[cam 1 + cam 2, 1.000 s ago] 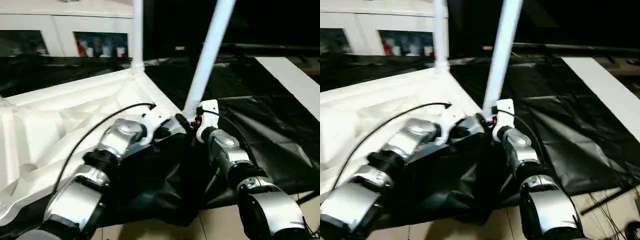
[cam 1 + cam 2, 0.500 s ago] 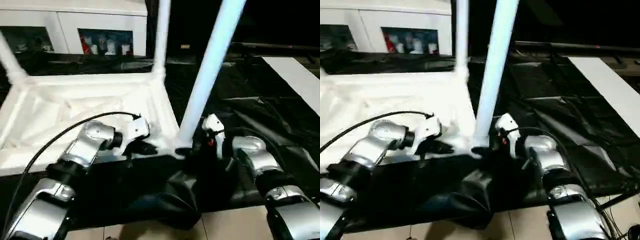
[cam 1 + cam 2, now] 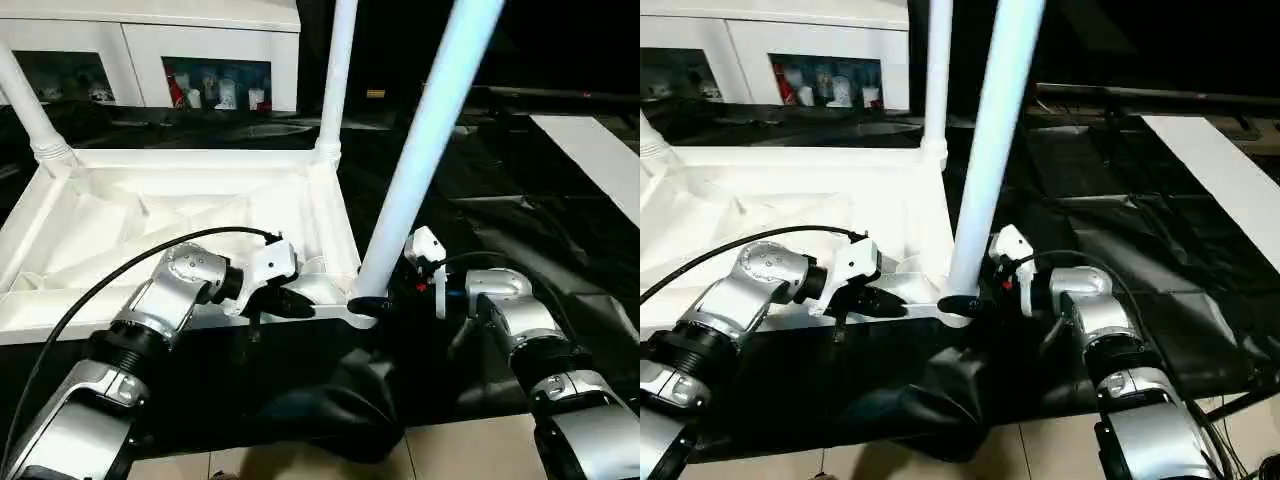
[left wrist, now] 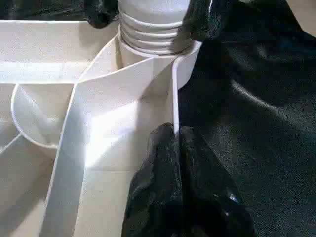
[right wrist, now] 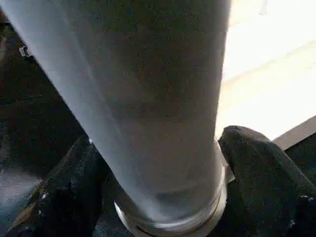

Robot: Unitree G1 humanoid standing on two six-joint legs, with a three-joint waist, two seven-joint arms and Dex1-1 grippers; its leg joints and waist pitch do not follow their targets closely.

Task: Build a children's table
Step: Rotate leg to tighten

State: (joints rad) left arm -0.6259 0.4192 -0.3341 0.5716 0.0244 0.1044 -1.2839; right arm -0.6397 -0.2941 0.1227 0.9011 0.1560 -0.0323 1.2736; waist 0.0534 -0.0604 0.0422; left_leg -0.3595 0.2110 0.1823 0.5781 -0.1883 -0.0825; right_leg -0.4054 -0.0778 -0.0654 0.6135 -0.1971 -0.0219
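The white table top [image 3: 150, 200] lies upside down on a black sheet, ribbed underside up. Legs stand in its far left corner [image 3: 30, 110] and far right corner [image 3: 337, 80]. A third leg [image 3: 420, 150] rises tilted from the near right corner socket [image 3: 362, 312]. My right gripper [image 3: 387, 298] is shut on this leg's base, with a black finger [image 5: 256, 168] on each side of the tube [image 5: 148, 98]. My left gripper [image 3: 295, 303] is shut on the top's near rim [image 4: 174, 98], just left of that socket, fingers [image 4: 168, 168] pressed together over the wall.
A crumpled black sheet [image 3: 520, 230] covers the floor under and to the right of the top. A flat white board [image 3: 600, 160] lies at the far right. A white cabinet [image 3: 150, 40] stands behind. Bare tiles [image 3: 470, 450] show near my feet.
The top has turned, so it now lies square to me. My left gripper has moved with the top, still shut on the rim just left of the leg's base. The held leg still leans to the right.
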